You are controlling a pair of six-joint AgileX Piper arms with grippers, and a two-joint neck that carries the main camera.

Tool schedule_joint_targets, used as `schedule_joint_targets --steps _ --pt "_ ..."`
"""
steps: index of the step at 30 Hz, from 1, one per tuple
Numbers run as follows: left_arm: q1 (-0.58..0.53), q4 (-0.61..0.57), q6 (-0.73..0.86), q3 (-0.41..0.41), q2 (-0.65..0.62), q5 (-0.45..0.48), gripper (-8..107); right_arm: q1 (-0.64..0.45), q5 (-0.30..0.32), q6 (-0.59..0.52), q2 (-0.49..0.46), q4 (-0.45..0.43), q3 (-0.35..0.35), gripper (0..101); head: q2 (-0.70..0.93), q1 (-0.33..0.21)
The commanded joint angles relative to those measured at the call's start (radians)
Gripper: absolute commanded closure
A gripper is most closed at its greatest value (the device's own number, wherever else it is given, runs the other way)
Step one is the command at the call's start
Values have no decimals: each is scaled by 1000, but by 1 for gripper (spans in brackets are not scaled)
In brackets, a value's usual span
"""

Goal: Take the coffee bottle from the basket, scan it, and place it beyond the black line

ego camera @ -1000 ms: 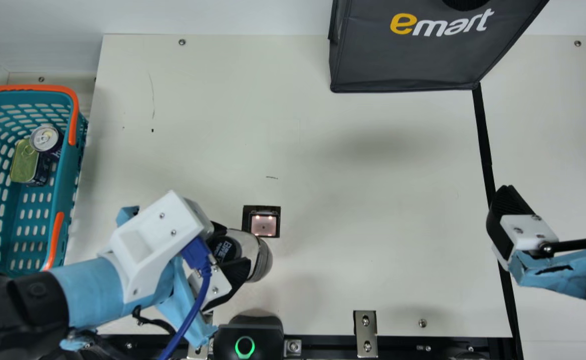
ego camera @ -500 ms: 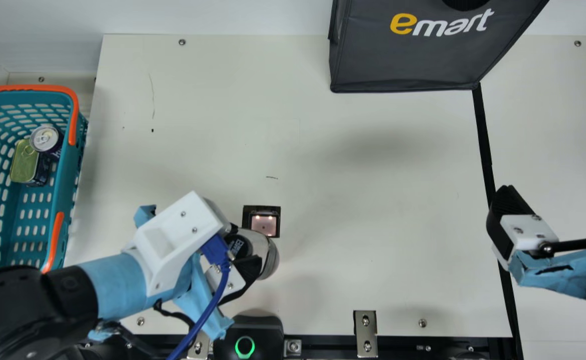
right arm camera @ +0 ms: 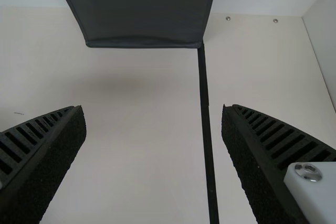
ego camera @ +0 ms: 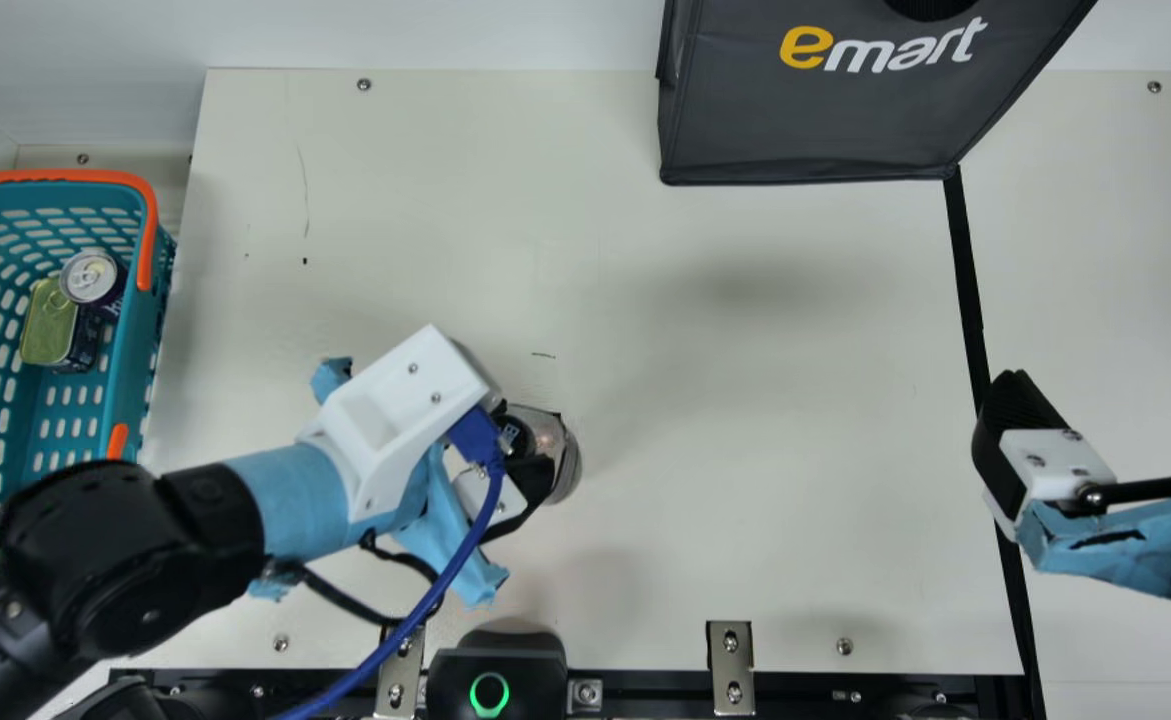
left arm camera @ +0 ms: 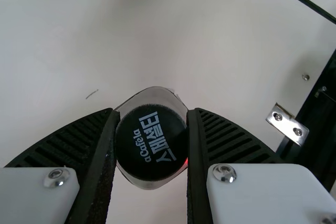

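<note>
In the main view my left gripper (ego camera: pixel 520 450) is shut on the clear coffee bottle (ego camera: pixel 563 462), which covers the scanner window in the table. The left wrist view has the bottle's black cap (left arm camera: pixel 151 142) between the two pads of my left gripper (left arm camera: pixel 151 145). On the right, my right gripper (ego camera: pixel 1105 400) stands open with nothing held, by the black line (ego camera: pixel 967 290). The right wrist view has the fingers of my right gripper (right arm camera: pixel 154 121) wide apart, the black line (right arm camera: pixel 205 98) between them. At the far left is the teal basket (ego camera: pixel 135 350).
Inside the basket lie a round can (ego camera: pixel 91 277) and a green-topped tin (ego camera: pixel 48 322). A dark grey bag (ego camera: pixel 815 110) stands at the back. Along the front edge are a black device with a green ring (ego camera: pixel 495 670) and a metal bracket (ego camera: pixel 730 668).
My left arm, holding the bottle, has moved to the right and toward the back, so the bottle now hides the scanner window. The right arm has stayed still.
</note>
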Motion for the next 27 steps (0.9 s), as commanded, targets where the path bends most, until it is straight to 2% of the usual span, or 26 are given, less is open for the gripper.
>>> schedule_joint_targets --steps 1,15,27 --pt "10 -10 22 -8 24 -15 89 0 0 0 0 0 0 10 0 -26" --pt "51 -53 105 -126 214 -119 89 0 1 0 0 0 0 10 0 -26" --pt "69 -82 157 -245 352 -152 89 0 1 0 0 0 0 10 0 -26"
